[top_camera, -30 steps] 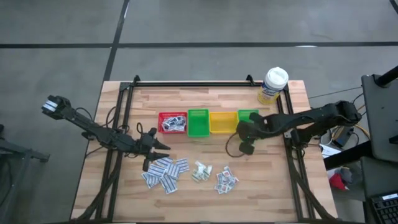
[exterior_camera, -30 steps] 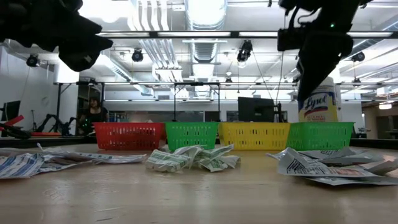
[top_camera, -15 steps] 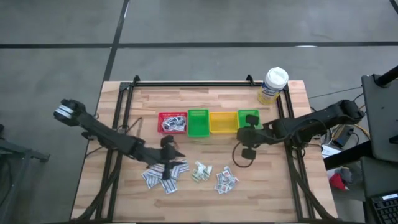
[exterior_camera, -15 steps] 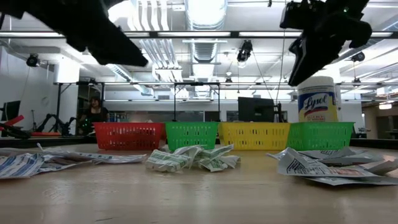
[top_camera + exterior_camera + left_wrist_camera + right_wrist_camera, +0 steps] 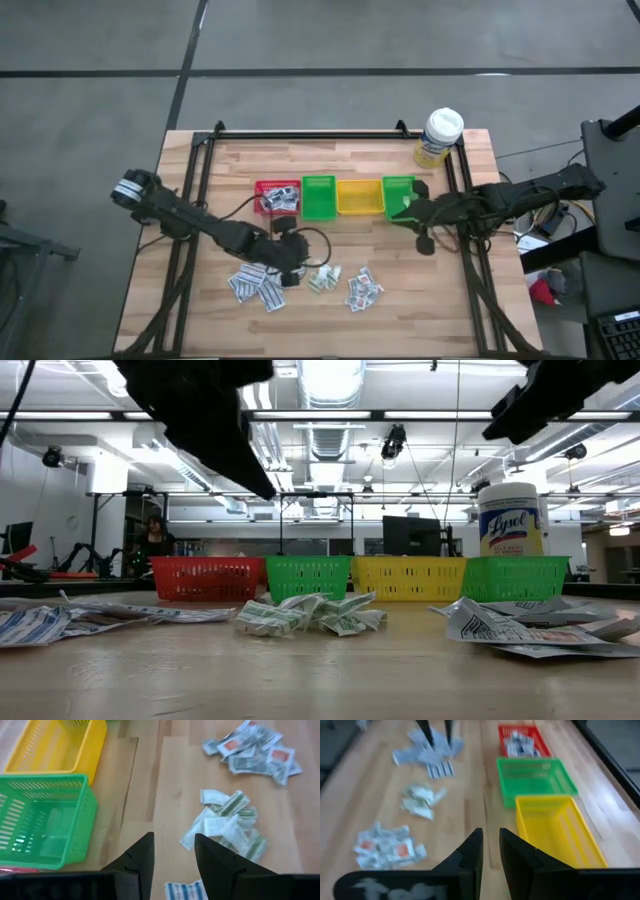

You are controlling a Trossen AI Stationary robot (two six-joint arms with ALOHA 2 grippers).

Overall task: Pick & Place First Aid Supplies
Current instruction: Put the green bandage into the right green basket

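High view: left gripper (image 5: 291, 258) sits over the blue-print packets (image 5: 258, 285), w/ green-print pile (image 5: 322, 277) and orange-print pile (image 5: 363, 289) beside them on the table (image 5: 200, 320). More packets lie in the red bin (image 5: 277, 197). Right gripper (image 5: 422, 222) hangs near the far green bin (image 5: 398, 195), holding nothing I can see.

Low view: packets lie flat, crinkled, thin; prob. very light, floppy, apt to slide or come up in twos.

Left wrist view: fingers (image 5: 140, 862) apart, empty, above bare wood betw. blue and green piles. Best bet: pinch a raised edge of one top packet.

Right wrist view: fingers (image 5: 472, 852) nearly together, narrow gap, nothing betw. them.
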